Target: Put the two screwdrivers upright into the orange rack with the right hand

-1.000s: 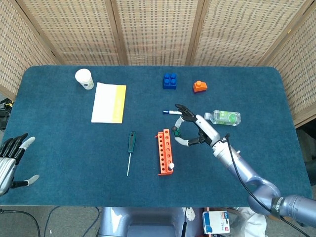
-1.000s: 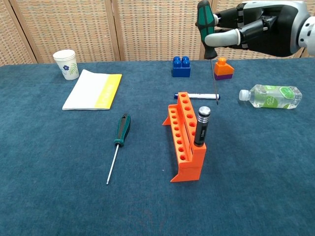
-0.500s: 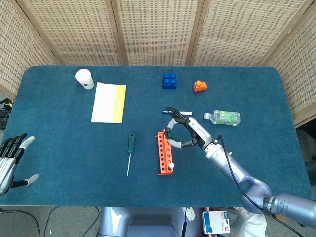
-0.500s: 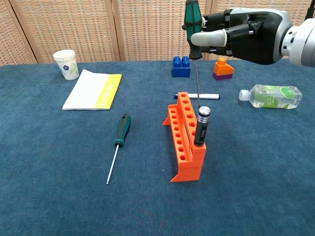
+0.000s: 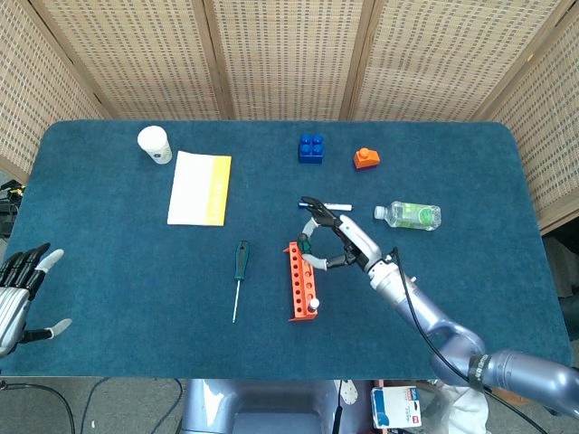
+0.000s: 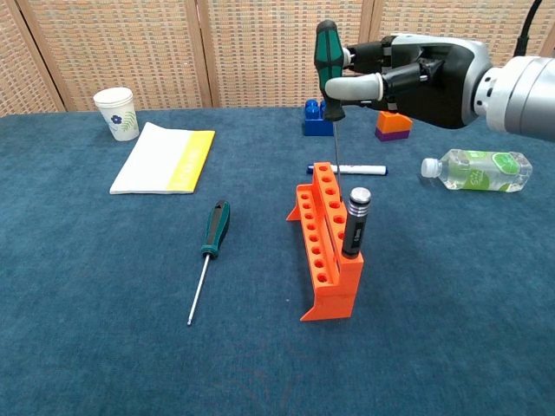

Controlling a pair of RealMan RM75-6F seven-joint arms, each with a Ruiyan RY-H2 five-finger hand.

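**1st screwdriver brought over rack, tip at the far holes**

The right hand (image 6: 408, 76) is clamped on the green-and-black handle of the held screwdriver (image 6: 329, 69), thumb across the front, other fingers wrapped behind. The tool is held upright, shaft pointing down. Compared w/ a second ago, the hand has been shifted left and lowered: the shaft, then hanging beside the rack over the marker, is now lined up w/ the far end of the orange rack (image 6: 327, 243), and the tip appears to be at or just inside one of the far holes. Whether it is actually seated can't be told from either view. Judged: insertion is in hand, not finished; 1 of 2 tools is nearly placed.

The second screwdriver (image 6: 208, 252) is left flat on the counter (image 6: 104, 329), left of the rack, handle pointing away, untouched.

The left hand (image 5: 20, 294) is seen at the counter's near-left edge, fingers spread, nothing held.

Materials: the rack is hard orange plastic, sloped, w/ a row of round holes; a black cylindrical tool w/ silver cap (image 6: 355, 222) stands in its near end. Screwdriver shafts are thin bare metal, handles look rubbery. The counter is covered in blue, carpet-like cloth. A marker (image 6: 347, 169) lies just behind the rack.
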